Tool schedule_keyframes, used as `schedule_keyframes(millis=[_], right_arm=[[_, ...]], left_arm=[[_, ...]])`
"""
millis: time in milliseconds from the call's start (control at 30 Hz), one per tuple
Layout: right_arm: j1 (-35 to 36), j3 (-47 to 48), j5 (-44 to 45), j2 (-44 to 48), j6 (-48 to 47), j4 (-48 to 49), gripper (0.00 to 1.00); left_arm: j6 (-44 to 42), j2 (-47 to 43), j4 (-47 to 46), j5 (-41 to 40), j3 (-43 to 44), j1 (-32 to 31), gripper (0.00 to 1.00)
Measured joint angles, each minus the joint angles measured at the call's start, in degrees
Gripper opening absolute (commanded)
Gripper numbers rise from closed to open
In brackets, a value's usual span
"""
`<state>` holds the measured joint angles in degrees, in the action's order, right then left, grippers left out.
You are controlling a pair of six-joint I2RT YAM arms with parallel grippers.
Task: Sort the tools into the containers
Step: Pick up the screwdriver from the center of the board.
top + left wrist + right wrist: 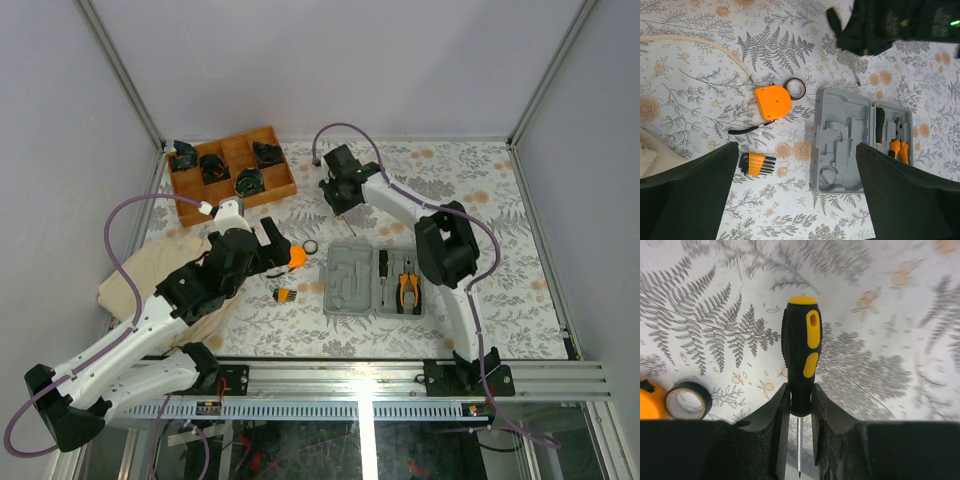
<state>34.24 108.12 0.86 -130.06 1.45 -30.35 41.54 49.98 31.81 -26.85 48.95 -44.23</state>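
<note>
Screwdriver [801, 350] sits clamped in your right end effector [800, 396]; your left end effector [797, 185] hangs released. Tape measure [772, 101] lies nearby.

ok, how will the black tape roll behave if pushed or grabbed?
Lying flat, the tape roll will probably slide, not roll, unless tipped on edge. Hollow and thin-walled, so likely light. The orange tape measure sits right beside it, so a push may shift both.

Screwdriver [801, 362] in the black right gripper [800, 401]: black studded handle, yellow inserts, silver shaft. Beyond the left gripper [796, 150] and its black fingers: orange tape measure [772, 101], black ring [796, 88], grey case [840, 145], pliers [899, 146] with orange handles, hex-key set [757, 163] with black keys in an orange holder. Table cover [700, 65]: white, grey fern print, tan flowers.
</note>
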Motion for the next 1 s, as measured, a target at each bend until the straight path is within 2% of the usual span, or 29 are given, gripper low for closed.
schedule_keyframes(millis=[167, 400, 1000], right_arm=[[-0.9, -2.4, 2.4, 9.7, 0.1, 1.2, 0.0], [-1.2, -12.8, 2.4, 27.0, 3.3, 6.1, 0.0], [-1.2, -53.3, -0.6, 62.9, 17.8, 11.8, 0.02]], left_arm=[[0.0, 0.0, 0.0, 0.0, 0.0, 0.0, 1.0], [0.0, -0.1, 0.0, 0.0, 0.0, 0.0, 1.0], [1.1, 1.8, 0.0, 0.0, 0.0, 0.0, 1.0]])
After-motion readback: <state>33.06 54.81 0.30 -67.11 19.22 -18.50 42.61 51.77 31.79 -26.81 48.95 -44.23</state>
